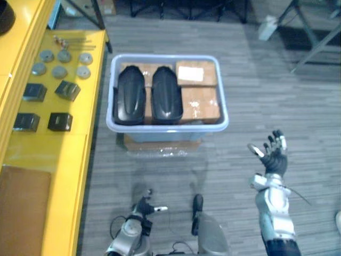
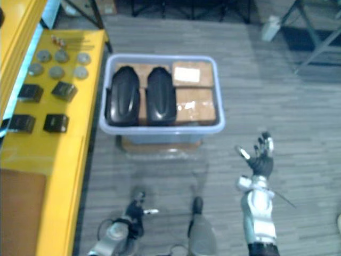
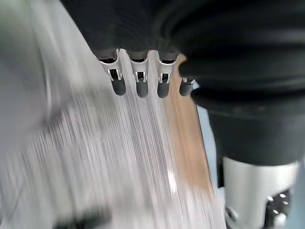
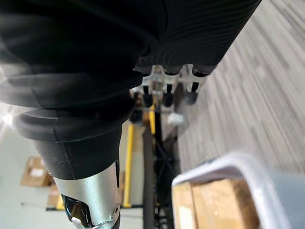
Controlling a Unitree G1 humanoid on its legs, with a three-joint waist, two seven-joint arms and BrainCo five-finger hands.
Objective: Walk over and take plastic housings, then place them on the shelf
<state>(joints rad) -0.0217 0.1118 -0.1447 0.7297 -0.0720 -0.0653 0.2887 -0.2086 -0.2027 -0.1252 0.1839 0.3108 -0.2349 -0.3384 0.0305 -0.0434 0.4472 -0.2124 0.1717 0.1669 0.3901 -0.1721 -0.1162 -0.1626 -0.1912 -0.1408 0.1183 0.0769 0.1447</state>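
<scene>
A pale blue bin sits on brown cardboard on the grey floor. Inside it, two black plastic shells lie side by side. The left housing is by the bin's left wall, and the right housing is a small gap away from it, near the middle. Brown boxes fill the right half of the bin.

The right robot hand is up in the air, over the floor to the right of the bin. Its fingers are spread apart, palm inward, and it holds nothing. The left robot hand hangs low, well in front of the bin. Its fingers are straight (its own wrist view shows them in a neat row) and it holds nothing too.

The yellow shelf runs along the left side. On it are grey round discs, dark blocks nearer the robot, and a flat brown board.
</scene>
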